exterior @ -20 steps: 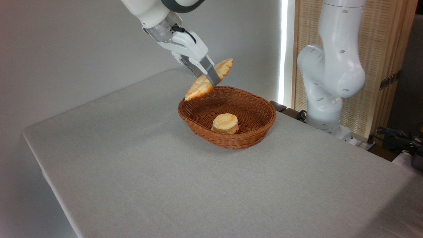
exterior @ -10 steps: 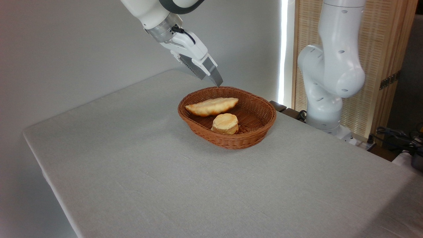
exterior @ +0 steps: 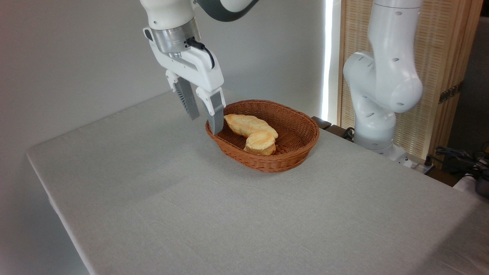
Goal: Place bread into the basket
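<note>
Broadly: grey-clothed counter [exterior: 191, 198] under oval basket [exterior: 294, 152]; gripper [exterior: 204, 124] spread, empty, hanging at basket's left rim; bread [exterior: 244, 124] lying inside, long axis from upper left down to right, right end against round bun [exterior: 260, 142].

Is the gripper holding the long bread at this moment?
No, the gripper is open and empty at the basket's left rim, while the bread lies inside the basket.
</note>
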`<control>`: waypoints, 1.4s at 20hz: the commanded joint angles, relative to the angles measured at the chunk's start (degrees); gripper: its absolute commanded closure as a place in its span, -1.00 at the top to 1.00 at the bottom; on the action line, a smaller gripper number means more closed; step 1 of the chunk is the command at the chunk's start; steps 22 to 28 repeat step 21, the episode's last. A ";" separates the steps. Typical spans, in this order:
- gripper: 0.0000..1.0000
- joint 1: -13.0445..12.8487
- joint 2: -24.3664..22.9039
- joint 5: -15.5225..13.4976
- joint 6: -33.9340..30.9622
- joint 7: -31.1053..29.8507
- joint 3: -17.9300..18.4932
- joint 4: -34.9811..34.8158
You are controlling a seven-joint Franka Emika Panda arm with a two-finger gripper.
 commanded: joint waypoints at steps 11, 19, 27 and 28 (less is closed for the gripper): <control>1.00 -0.39 2.94 1.54 13.55 13.81 10.77 0.30; 1.00 -0.30 3.21 1.98 13.47 3.52 10.86 1.26; 1.00 -0.30 3.21 1.98 13.12 3.95 10.86 1.18; 1.00 -0.30 3.21 1.98 13.12 3.95 10.86 1.18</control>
